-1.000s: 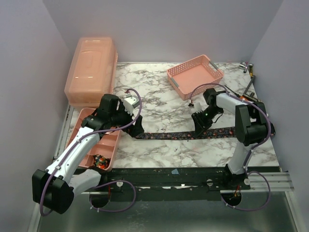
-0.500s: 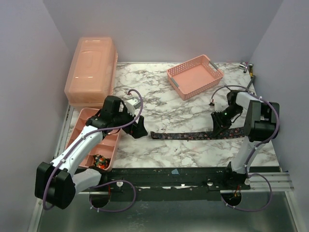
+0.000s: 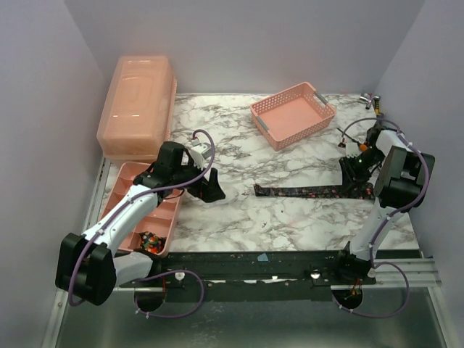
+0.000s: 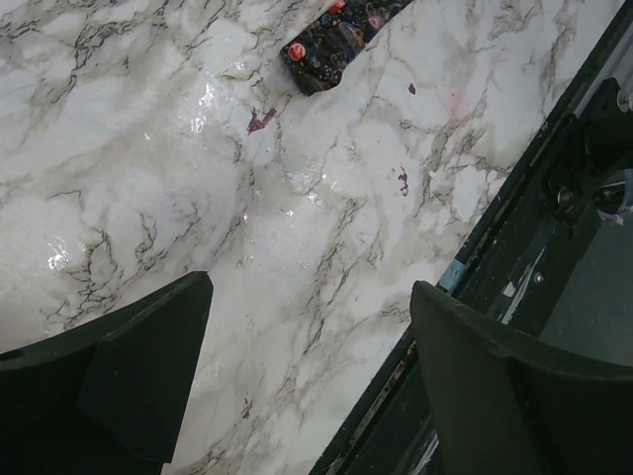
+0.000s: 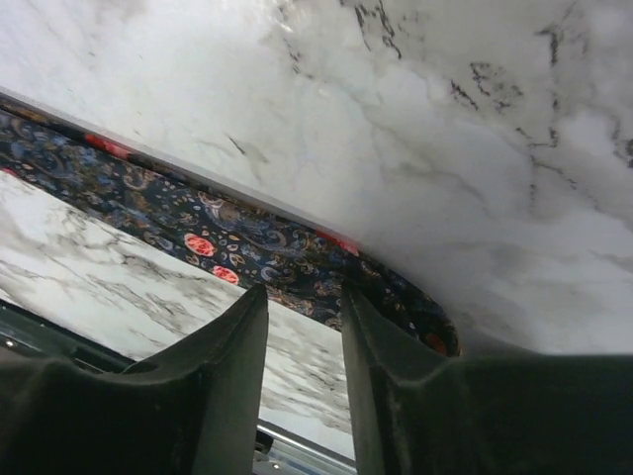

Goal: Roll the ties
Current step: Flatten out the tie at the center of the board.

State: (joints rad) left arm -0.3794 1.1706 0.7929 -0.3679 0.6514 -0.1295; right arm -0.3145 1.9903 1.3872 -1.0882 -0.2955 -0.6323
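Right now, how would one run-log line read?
left gripper: open, empty | right gripper: at tie end, grip unclear | tie: flat, unrolled

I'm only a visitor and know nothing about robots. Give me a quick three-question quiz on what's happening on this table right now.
1. True or false: the tie is already rolled into a coil.
2. The left gripper is: A) shut on the tie, B) open above the table, C) shut and empty.
3. Which gripper stands at the tie's end?
Key: 1 false, it lies flat as a strip. 2 B. 3 the right gripper.
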